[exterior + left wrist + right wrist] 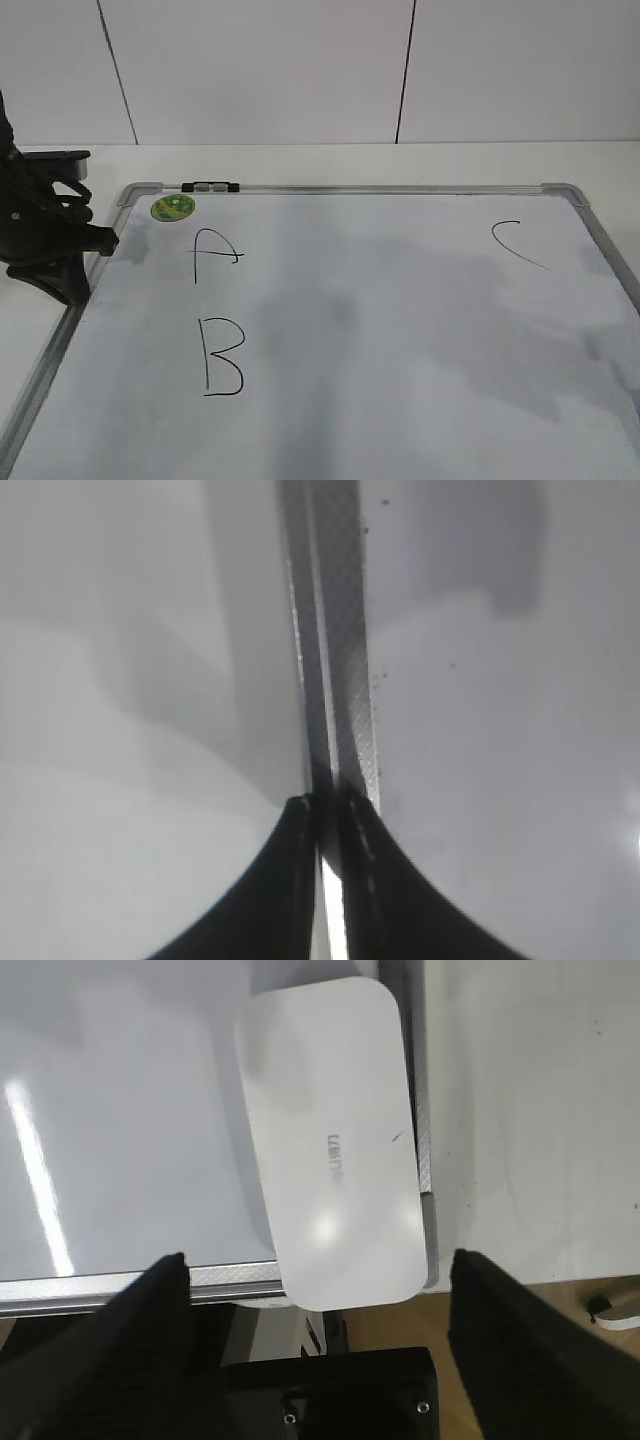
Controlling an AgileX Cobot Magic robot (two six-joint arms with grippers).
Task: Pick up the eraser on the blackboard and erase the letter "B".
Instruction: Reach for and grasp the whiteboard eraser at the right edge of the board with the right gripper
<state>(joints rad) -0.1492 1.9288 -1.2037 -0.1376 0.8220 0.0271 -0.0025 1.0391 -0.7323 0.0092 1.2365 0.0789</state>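
The blackboard [400, 300] is a white board in a silver frame; it carries the black letter "B" [220, 357] at lower left. The eraser is out of the exterior view. In the right wrist view the eraser [330, 1150] lies flat on the board's corner [120, 1110], overlapping the frame. My right gripper [318, 1258] is open, with its fingers wide on either side of the eraser's near end and not touching it. My left gripper [100, 240] sits at the board's left edge, with its fingers [328, 800] closed on the frame strip [345, 630].
A black "A" [215, 255] is above the B and a curved "C" stroke [518, 243] is at the right. A green sticker [172, 207] and a small clip [210, 186] sit at the top left. The table [530, 1110] lies beyond the frame.
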